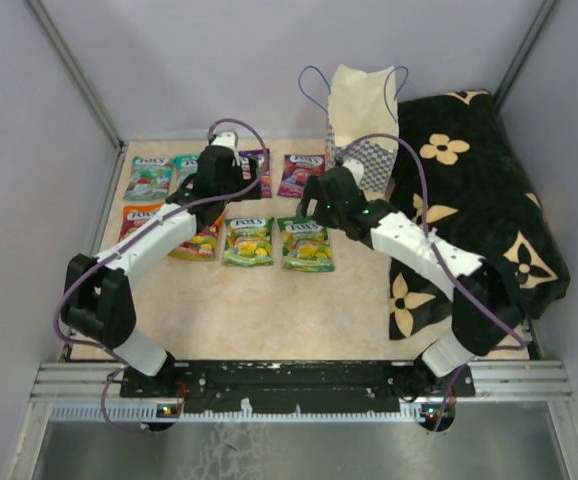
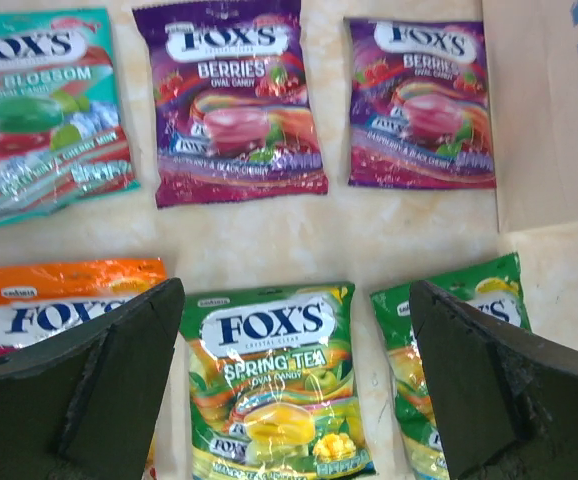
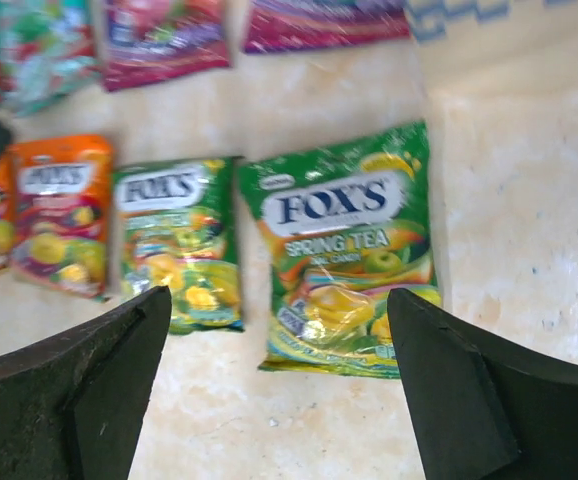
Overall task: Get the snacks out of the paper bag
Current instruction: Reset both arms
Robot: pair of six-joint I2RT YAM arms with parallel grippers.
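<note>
plastic film, thin and glossy: the snacks (image 2: 274,380) look light, limp and slippery, so i judge a pinch on a crimped end seam or a long edge safer than pressing on the slick face. eight packets lie flat in two rows on the worktop (image 1: 269,310): teal and purple behind, orange and green in front. the paper bag (image 1: 361,105) stands upright at the back, just beside the right purple packet; its inside is not shown. the left hand (image 2: 294,292) and the right hand (image 3: 279,298) both hover spread wide above the green pair, holding nothing. being stiff light paper, the bag would likely tip under a nudge. the black flowered cloth (image 1: 489,200) crowds its right side, leaving little room to approach from there.
</note>
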